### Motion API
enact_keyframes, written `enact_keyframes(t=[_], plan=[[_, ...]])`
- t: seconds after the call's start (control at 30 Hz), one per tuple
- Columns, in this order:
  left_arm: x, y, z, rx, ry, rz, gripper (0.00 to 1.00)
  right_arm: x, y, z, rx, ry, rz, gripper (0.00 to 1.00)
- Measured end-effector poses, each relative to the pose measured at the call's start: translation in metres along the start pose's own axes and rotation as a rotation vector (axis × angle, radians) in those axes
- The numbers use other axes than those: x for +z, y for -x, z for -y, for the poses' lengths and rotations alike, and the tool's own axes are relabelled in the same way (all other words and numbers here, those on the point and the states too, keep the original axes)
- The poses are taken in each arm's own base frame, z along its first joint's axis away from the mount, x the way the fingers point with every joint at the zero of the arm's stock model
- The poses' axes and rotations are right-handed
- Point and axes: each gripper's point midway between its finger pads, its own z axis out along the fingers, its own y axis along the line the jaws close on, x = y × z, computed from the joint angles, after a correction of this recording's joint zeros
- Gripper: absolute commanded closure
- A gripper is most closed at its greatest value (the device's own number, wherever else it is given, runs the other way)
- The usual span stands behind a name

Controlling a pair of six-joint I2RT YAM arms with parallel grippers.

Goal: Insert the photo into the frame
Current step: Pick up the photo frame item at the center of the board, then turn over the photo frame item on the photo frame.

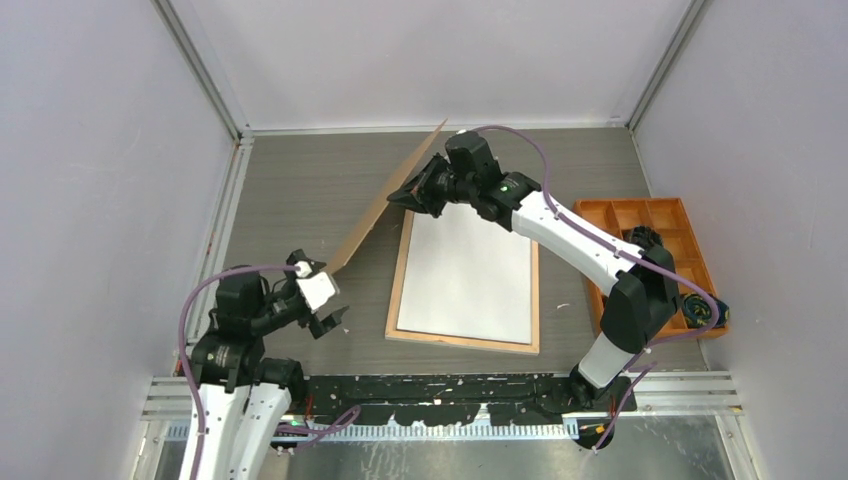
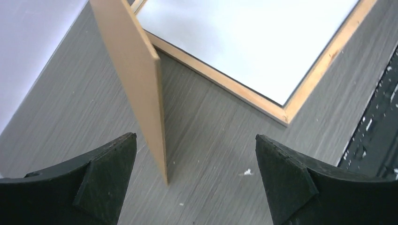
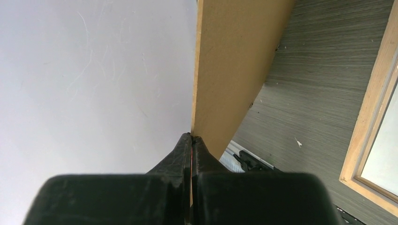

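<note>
The frame [image 1: 460, 341] lies flat mid-table with its light wood back up. The photo [image 1: 468, 275] rests inside it, plain white reverse showing. My right gripper [image 1: 418, 190] is shut on the upper edge of a plain brown backing board [image 1: 385, 205], which stands tilted on edge just left of the frame. In the right wrist view the fingers [image 3: 191, 137] pinch the board [image 3: 234, 61], with the frame's rim [image 3: 371, 117] at right. My left gripper [image 1: 330, 322] is open and empty near the board's lower corner [image 2: 165, 176], which sits between its jaws, closer to the left one, beside the frame's rim [image 2: 300, 96].
An orange compartment tray [image 1: 655, 215] sits at the right edge, behind the right arm. White walls enclose the table on three sides. A black rail [image 1: 450, 395] runs along the near edge.
</note>
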Motion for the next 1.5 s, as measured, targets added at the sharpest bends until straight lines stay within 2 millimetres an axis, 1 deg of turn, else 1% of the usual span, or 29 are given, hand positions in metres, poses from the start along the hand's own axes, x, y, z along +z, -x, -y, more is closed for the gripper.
enact_keyframes(t=[0.07, 0.13, 0.27, 0.37, 0.4, 0.47, 0.53, 0.6, 0.63, 0.67, 0.7, 0.73, 0.77, 0.83, 0.9, 0.97, 1.0, 1.03, 1.07, 1.13, 1.23, 1.3, 1.33, 1.43, 1.5], plan=[[0.01, -0.001, -0.007, -0.032, 0.01, 0.016, 0.01, 0.0, -0.001, 0.0, 0.004, -0.002, 0.001, 0.99], [0.021, -0.002, -0.016, -0.059, 0.015, 0.034, 0.06, 0.001, -0.002, 0.001, 0.009, -0.004, 0.003, 0.99], [0.038, -0.007, -0.029, -0.081, 0.022, 0.045, 0.32, 0.001, -0.001, 0.001, 0.012, -0.007, 0.01, 0.99], [0.046, -0.006, -0.037, -0.076, 0.026, 0.051, 0.65, 0.001, -0.001, 0.001, 0.012, -0.01, 0.013, 0.99], [0.048, -0.005, -0.04, -0.075, 0.031, 0.054, 0.74, 0.001, -0.001, 0.002, 0.011, -0.013, 0.013, 0.95], [0.051, -0.002, -0.047, -0.068, 0.052, 0.07, 0.84, 0.001, 0.001, 0.003, 0.005, -0.024, 0.025, 0.68], [0.052, 0.001, -0.06, -0.027, 0.111, 0.077, 0.88, -0.001, 0.004, 0.004, -0.009, -0.038, 0.035, 0.49], [0.051, 0.006, -0.076, 0.009, 0.183, 0.087, 0.92, -0.005, 0.002, 0.002, -0.042, -0.043, 0.023, 0.28], [0.05, 0.009, -0.081, 0.021, 0.209, 0.092, 0.97, -0.006, -0.001, 0.001, -0.067, -0.044, 0.015, 0.2], [0.049, 0.01, -0.085, 0.03, 0.228, 0.091, 0.99, -0.009, -0.002, 0.001, -0.1, -0.051, 0.008, 0.14], [0.048, 0.01, -0.089, 0.04, 0.245, 0.087, 1.0, -0.013, -0.003, 0.0, -0.144, -0.059, 0.002, 0.07], [0.046, 0.012, -0.093, 0.064, 0.258, 0.082, 1.0, -0.018, -0.003, 0.0, -0.195, -0.073, -0.005, 0.02], [0.045, 0.014, -0.095, 0.088, 0.26, 0.078, 1.0, -0.023, -0.003, -0.001, -0.248, -0.086, -0.008, 0.0], [0.042, 0.024, -0.101, 0.113, 0.258, 0.072, 1.0, -0.039, 0.002, -0.006, -0.379, -0.109, -0.002, 0.0], [0.036, 0.039, -0.109, 0.142, 0.254, 0.068, 1.0, -0.059, 0.01, -0.019, -0.523, -0.103, 0.021, 0.0], [0.03, 0.058, -0.117, 0.188, 0.246, 0.073, 1.0, -0.08, 0.014, -0.032, -0.663, -0.081, 0.049, 0.0], [0.026, 0.067, -0.119, 0.209, 0.24, 0.075, 1.0, -0.095, 0.017, -0.037, -0.76, -0.068, 0.072, 0.0], [0.023, 0.073, -0.121, 0.226, 0.239, 0.078, 1.0, -0.106, 0.018, -0.041, -0.825, -0.06, 0.086, 0.0], [0.02, 0.079, -0.123, 0.248, 0.233, 0.076, 1.0, -0.12, 0.019, -0.044, -0.915, -0.048, 0.103, 0.0], [0.014, 0.093, -0.127, 0.286, 0.225, 0.076, 1.0, -0.141, 0.017, -0.05, -1.071, -0.015, 0.134, 0.0], [0.001, 0.119, -0.134, 0.354, 0.21, 0.083, 1.0, -0.166, 0.01, -0.05, -1.29, 0.021, 0.168, 0.0], [-0.008, 0.135, -0.134, 0.406, 0.192, 0.09, 1.0, -0.175, 0.003, -0.051, -1.403, 0.052, 0.188, 0.01], [-0.013, 0.144, -0.132, 0.435, 0.179, 0.093, 1.0, -0.176, -0.002, -0.054, -1.455, 0.075, 0.193, 0.01], [-0.03, 0.162, -0.123, 0.511, 0.144, 0.107, 1.0, -0.168, -0.017, -0.059, -1.597, 0.112, 0.188, 0.02], [-0.039, 0.167, -0.111, 0.557, 0.109, 0.112, 1.0, -0.157, -0.027, -0.055, -1.671, 0.122, 0.156, 0.01]])
